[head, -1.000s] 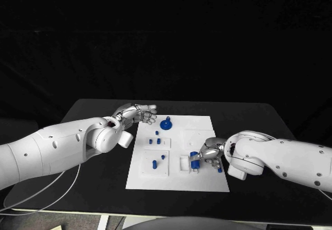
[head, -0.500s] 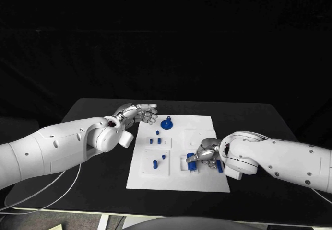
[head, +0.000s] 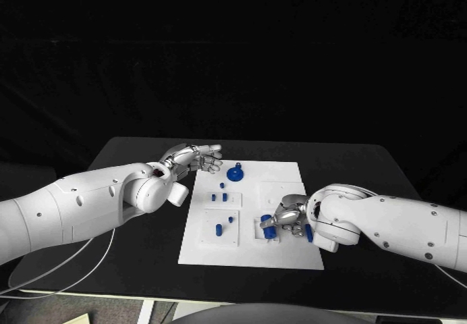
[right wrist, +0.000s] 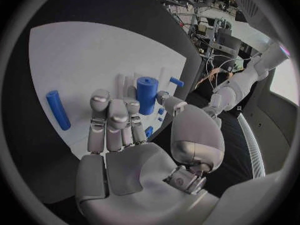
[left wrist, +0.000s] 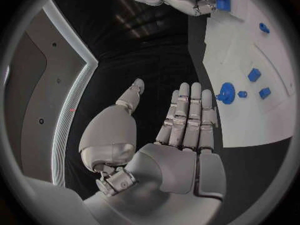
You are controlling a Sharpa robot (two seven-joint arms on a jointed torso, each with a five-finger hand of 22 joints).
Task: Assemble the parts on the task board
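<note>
The white task board [head: 282,185] lies mid-table. My right hand [head: 288,217] hovers over its near right part and pinches an upright blue cylinder [head: 266,227] between thumb and fingers; the right wrist view shows that cylinder [right wrist: 146,94] just past the fingertips [right wrist: 110,109]. A blue peg [right wrist: 58,110] lies flat on the board beside the hand. My left hand [head: 198,158] is open with straight fingers beside the board's far left corner, holding nothing. A blue gear-like part [head: 235,175] stands on the board near it, seen too in the left wrist view [left wrist: 225,92].
Small blue parts sit in white blocks on the board's left half [head: 218,198] [head: 217,230]. The blue peg [head: 308,233] lies by my right wrist. The black table [head: 136,256] surrounds the board on all sides.
My right hand has shifted slightly left over the board, carrying the blue cylinder with it. The left hand has stayed in place.
</note>
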